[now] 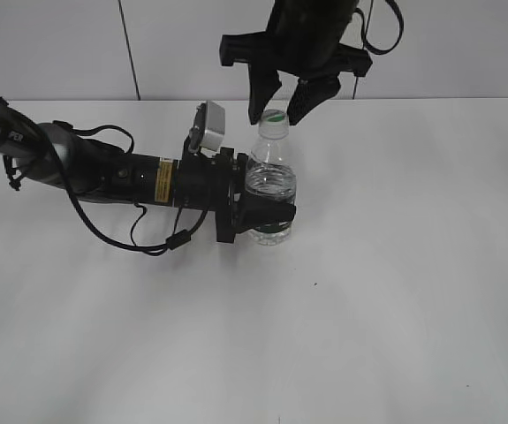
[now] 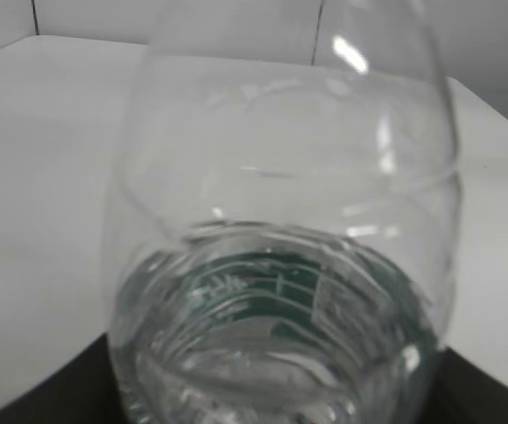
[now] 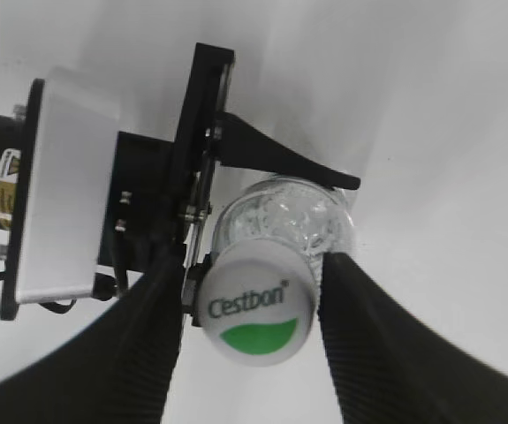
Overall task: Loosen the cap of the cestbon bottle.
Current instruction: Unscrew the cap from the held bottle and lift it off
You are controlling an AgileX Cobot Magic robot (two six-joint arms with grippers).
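The clear cestbon bottle (image 1: 269, 181) stands upright on the white table, its dark green label band low on the body. My left gripper (image 1: 269, 215) comes in from the left and is shut on the bottle's lower body. The bottle (image 2: 280, 221) fills the left wrist view. The white cap (image 1: 275, 116) with the green leaf mark is on the neck. My right gripper (image 1: 277, 113) hangs above it with one finger on each side of the cap. In the right wrist view the cap (image 3: 255, 305) sits between the fingers (image 3: 255, 265), with a narrow gap on the left side.
The left arm and its cables (image 1: 103, 172) lie across the left of the white table (image 1: 395, 283). A grey wall (image 1: 466, 44) stands behind the table's far edge.
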